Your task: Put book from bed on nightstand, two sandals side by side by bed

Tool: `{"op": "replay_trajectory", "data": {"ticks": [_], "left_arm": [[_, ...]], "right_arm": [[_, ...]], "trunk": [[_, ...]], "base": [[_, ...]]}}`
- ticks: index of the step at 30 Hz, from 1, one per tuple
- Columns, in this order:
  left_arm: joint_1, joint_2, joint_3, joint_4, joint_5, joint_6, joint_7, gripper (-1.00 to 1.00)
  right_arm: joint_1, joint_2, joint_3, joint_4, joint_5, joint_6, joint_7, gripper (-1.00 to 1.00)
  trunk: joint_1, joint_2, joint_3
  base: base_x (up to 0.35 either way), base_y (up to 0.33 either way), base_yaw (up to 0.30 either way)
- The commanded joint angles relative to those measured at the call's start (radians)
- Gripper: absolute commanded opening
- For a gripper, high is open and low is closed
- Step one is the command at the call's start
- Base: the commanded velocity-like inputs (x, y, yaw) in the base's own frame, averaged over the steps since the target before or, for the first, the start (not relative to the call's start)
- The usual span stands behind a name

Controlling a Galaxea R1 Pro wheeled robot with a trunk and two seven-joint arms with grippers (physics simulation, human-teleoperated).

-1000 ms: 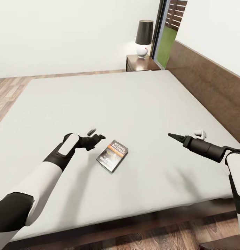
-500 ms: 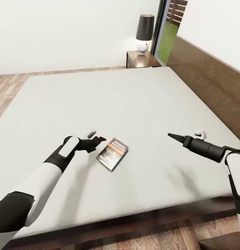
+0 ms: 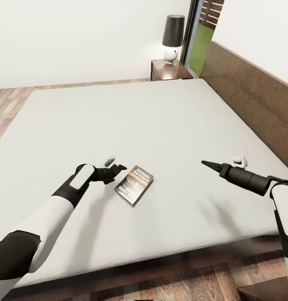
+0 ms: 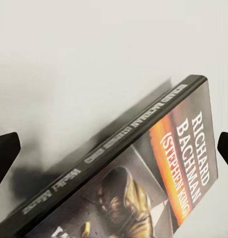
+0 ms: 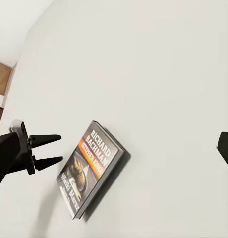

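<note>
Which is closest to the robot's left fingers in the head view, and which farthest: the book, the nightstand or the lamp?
1. The book, lying on the mattress just right of the left gripper.
2 and 3. The nightstand and the lamp on it, beyond the bed's far corner; too close to call.

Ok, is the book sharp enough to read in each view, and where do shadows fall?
Head view: book small, title barely legible, arms cast faint shadows on the bed. Left wrist view: title crisp, dark shadow along the spine. Right wrist view: title readable, left gripper sharp, shadow beside the book.
</note>
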Motion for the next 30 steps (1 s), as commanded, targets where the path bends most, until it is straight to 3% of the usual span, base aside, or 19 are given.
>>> {"op": "replay_trajectory", "data": {"ticks": [1, 10, 30], "left_arm": [[0.0, 0.002, -0.005, -0.002, 0.011, 0.0, 0.009, 1.0], [0.002, 0.002, -0.005, -0.002, 0.011, 0.002, 0.007, 1.0], [0.007, -0.003, -0.006, 0.032, 0.01, 0.016, -0.062, 1.0]], "right_arm": [[-0.001, 0.0, -0.001, 0.0, 0.01, 0.004, 0.01, 1.0], [-0.001, 0.0, -0.002, 0.0, 0.01, 0.004, 0.01, 1.0], [-0.001, 0.0, -0.003, 0.0, 0.01, 0.004, 0.02, 1.0]], "trunk": [[0.0, 0.0, -0.001], [0.0, 0.0, -0.001], [0.0, 0.0, -0.001]], "base": [[0.0, 0.0, -0.141], [0.0, 0.0, -0.135], [0.0, 0.0, -0.025]]}}
